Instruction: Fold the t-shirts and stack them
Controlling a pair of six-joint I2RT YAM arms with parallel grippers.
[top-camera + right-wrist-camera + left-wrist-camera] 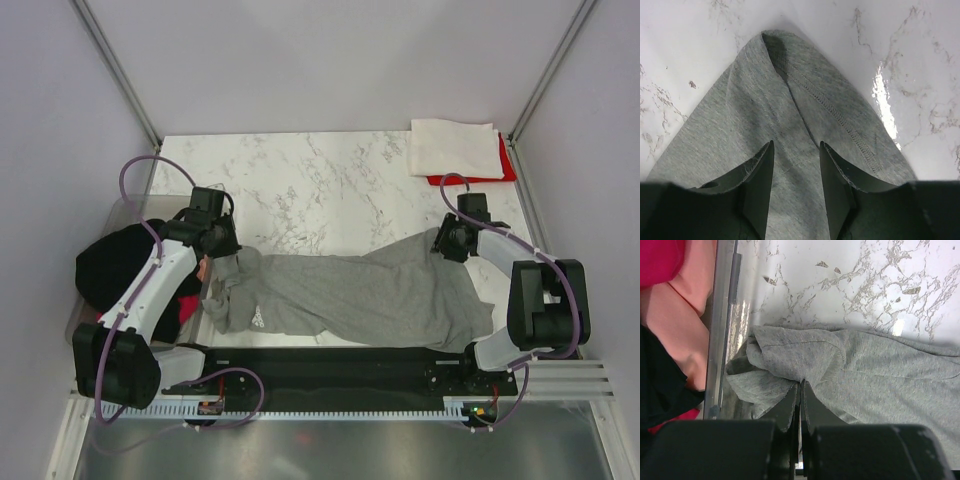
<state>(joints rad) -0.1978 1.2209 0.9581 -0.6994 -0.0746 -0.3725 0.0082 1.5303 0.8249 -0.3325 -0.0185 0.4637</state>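
A heather grey t-shirt (350, 290) with a small white logo lies stretched across the marble table's near half. My left gripper (208, 262) is shut on a bunched fold at its left end, beside the tub; in the left wrist view the fingertips (801, 384) pinch the grey cloth (880, 370). My right gripper (447, 243) hovers over the shirt's right end. Its jaws (796, 145) stand apart with the hemmed grey fabric (740, 125) lying under and between them, not pinched. A folded white t-shirt (455, 148) rests on a red t-shirt (507, 168) at the back right.
A clear plastic tub (108, 212) stands at the table's left edge, holding a black t-shirt (110, 265) and pink cloth (188, 308). Its wall (716, 340) is close to my left gripper. Bare marble (320, 180) lies behind the grey shirt. Frame posts rise at the back corners.
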